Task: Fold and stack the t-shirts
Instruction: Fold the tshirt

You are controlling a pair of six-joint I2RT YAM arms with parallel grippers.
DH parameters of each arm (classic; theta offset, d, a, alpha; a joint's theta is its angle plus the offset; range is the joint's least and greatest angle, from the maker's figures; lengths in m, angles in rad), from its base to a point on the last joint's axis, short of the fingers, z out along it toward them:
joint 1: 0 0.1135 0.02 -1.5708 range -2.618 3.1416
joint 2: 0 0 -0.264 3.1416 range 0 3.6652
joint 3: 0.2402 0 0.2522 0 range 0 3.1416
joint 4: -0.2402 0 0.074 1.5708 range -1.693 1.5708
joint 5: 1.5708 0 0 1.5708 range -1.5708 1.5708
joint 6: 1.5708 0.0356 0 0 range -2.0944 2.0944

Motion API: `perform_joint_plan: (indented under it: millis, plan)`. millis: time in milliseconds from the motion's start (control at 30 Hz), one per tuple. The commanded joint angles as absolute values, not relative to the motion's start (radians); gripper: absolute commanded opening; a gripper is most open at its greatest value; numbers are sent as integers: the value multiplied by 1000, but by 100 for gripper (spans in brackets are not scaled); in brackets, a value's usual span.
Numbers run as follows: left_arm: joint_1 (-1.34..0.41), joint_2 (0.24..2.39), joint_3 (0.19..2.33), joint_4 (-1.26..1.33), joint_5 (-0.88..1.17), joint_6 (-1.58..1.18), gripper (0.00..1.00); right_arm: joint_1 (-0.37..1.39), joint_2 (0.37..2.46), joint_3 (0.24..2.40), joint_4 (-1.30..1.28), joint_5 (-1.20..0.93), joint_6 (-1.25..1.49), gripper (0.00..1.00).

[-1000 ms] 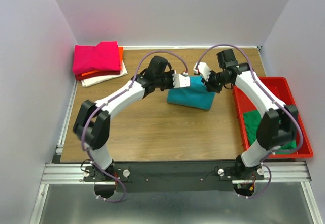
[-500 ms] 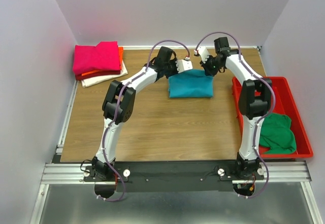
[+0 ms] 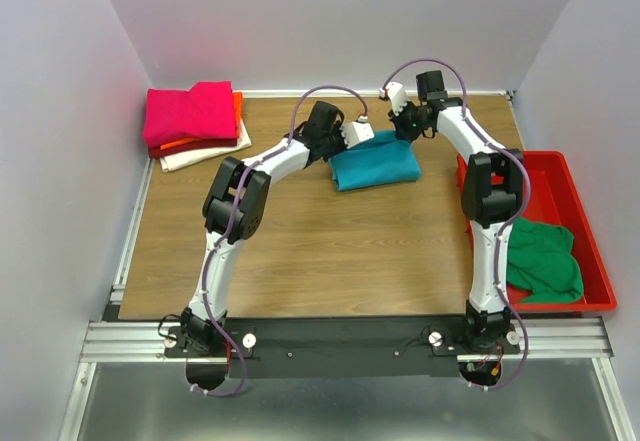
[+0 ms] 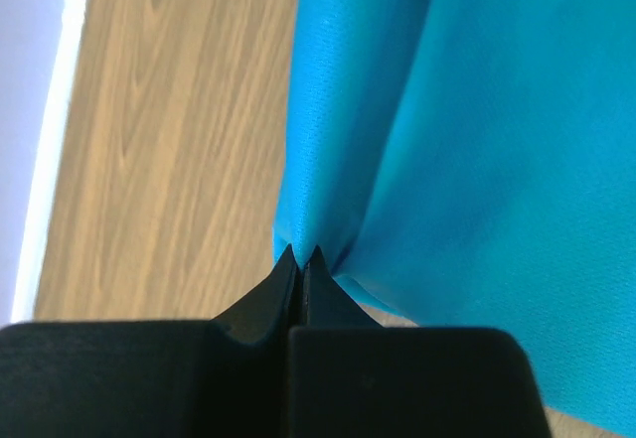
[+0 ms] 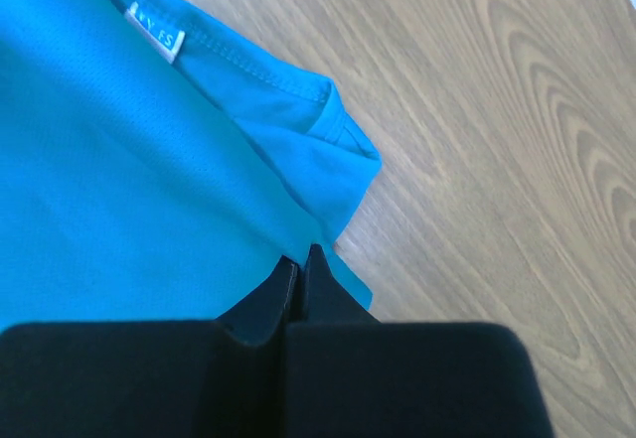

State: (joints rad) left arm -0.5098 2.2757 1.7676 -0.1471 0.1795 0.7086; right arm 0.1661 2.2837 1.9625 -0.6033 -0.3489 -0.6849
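A teal t-shirt (image 3: 375,161) lies folded at the back middle of the table, and both grippers hold its far edge. In the left wrist view my left gripper (image 4: 301,252) is shut on a pinched fold of the teal t-shirt (image 4: 477,140). My right gripper (image 5: 300,253) is shut on the cloth's edge near a corner, with the white neck label (image 5: 154,29) showing further along the teal t-shirt (image 5: 119,160). From above, the left gripper (image 3: 365,139) and right gripper (image 3: 402,131) stand close together. A magenta t-shirt (image 3: 190,111) tops a folded stack at the back left.
Orange and cream shirts (image 3: 205,151) lie under the magenta one in the back-left stack. A red plastic tray (image 3: 590,221) stands along the right edge, with a crumpled green shirt (image 3: 540,256) in it. Bare wooden table (image 3: 300,241) lies in front of the teal shirt.
Both arms have stretched toward the back of the table, drawing the teal shirt further back. It has been lowered toward the table and slightly turned. Both grippers stayed shut.
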Motion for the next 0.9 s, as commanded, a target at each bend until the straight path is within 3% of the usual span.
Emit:
perform_joint_plan:
  millis: [0,333,600,700,833,867]
  plan:
    - [-494,2223,1746,-117,78,658,0,164,2295,2002,-549,-419,-660,1]
    - [-491,2114,1635,-91,8,548,0,183,2341,2023,-514,-414,-620,1]
    - [-479,2071,1608,-164,24,454,0,198,2391,2059,-462,-364,-551,8]
    - [-468,2111,1637,-251,58,362,0,216,2422,2098,-445,-330,-503,16]
    - [-428,2201,1687,-348,51,192,0,227,2450,2154,-405,-229,-395,44]
    - [-419,2229,1700,-360,1,145,2,227,2448,2158,-396,-207,-332,58]
